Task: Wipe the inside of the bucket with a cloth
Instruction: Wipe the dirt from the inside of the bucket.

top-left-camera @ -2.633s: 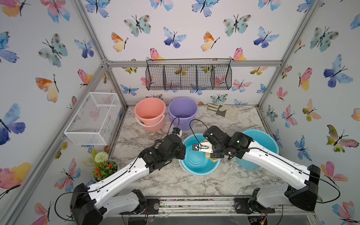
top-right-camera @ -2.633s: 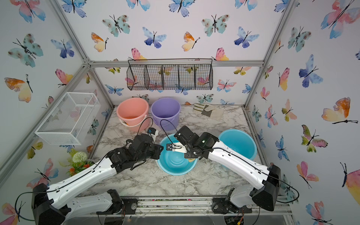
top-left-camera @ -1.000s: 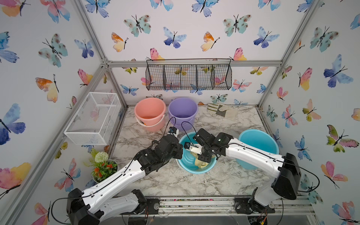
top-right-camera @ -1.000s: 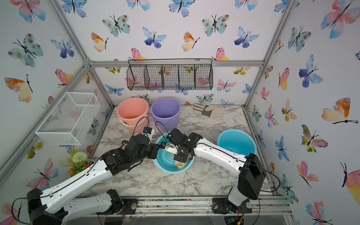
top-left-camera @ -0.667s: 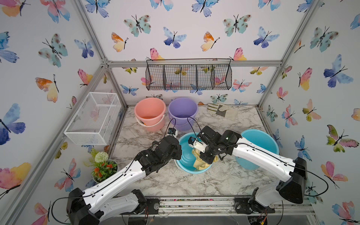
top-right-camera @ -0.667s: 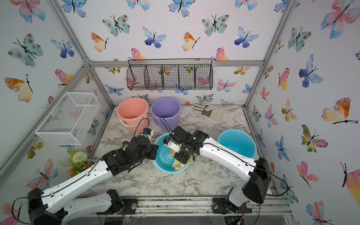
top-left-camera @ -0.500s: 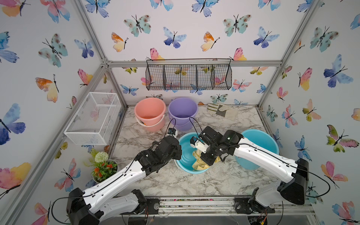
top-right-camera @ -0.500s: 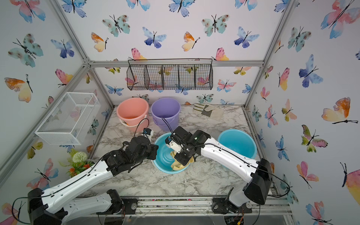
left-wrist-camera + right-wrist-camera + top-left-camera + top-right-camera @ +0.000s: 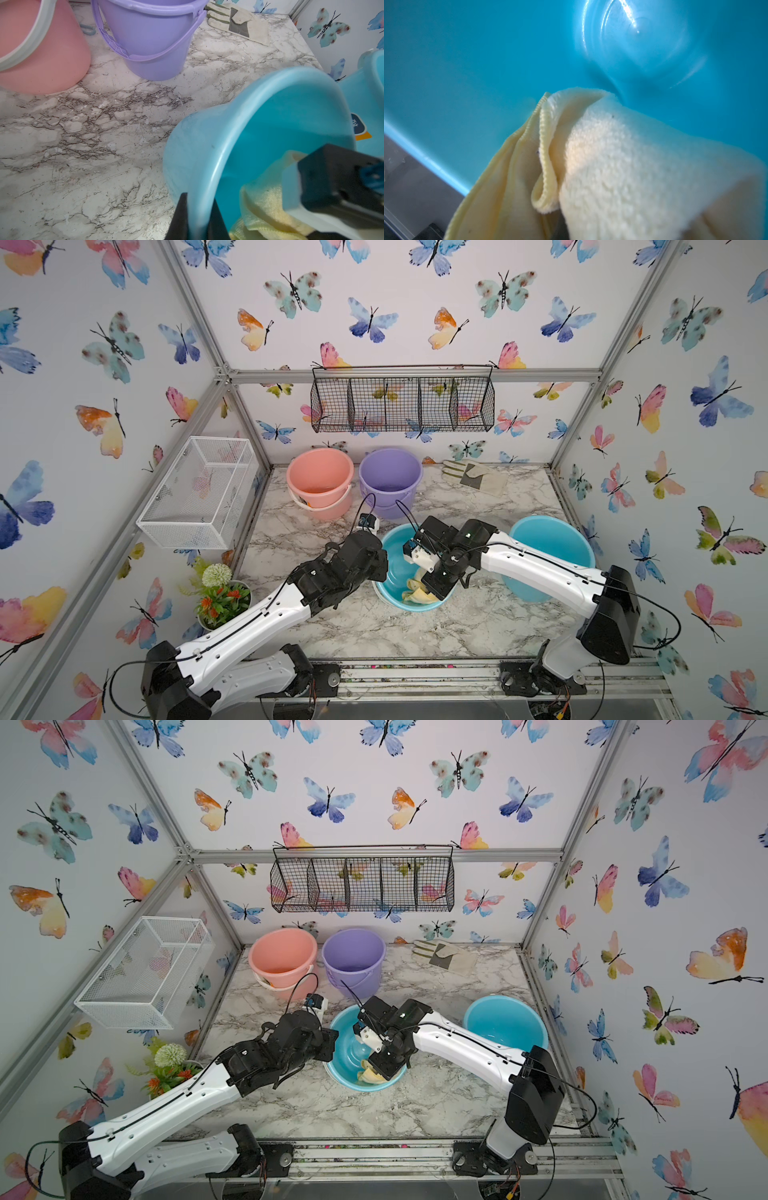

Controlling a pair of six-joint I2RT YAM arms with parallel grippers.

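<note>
Left gripper [image 9: 198, 207]: closed on the rim of the bucket [image 9: 207, 145]. One finger sits outside the wall and one inside, with the thin blue wall pinched between them.
Bucket: pale blue and tilted, its mouth turned toward the right gripper [image 9: 432, 592]. The glossy floor lies well ahead of that gripper's tips in the right wrist view.
Right gripper: reaches into the bucket's mouth from the side opposite the left gripper's hold. Jaws are together on the cloth [image 9: 612, 166], and the fingers are almost wholly buried in its folds.
Cloth: pale yellow terry, bunched at the right gripper's tips. It lies against the inner wall close to the rim, with a hemmed edge doubled over beside the tips.
Cloth, from above: in both top views a yellow wad shows just under the right gripper, inside the mouth. In the left wrist view it lies near the left gripper's inner finger.
Ahead of left gripper: a pink bucket [image 9: 41, 52] and a purple bucket [image 9: 149, 41] stand upright side by side, well apart from the pinched rim. A glove [image 9: 239, 25] lies flat farther off, beside the purple bucket.
Behind right gripper: a second blue bucket [image 9: 548, 539] stands upright alongside the right forearm.
Surface: a marble-patterned tabletop [image 9: 415, 626] under both grippers.
</note>
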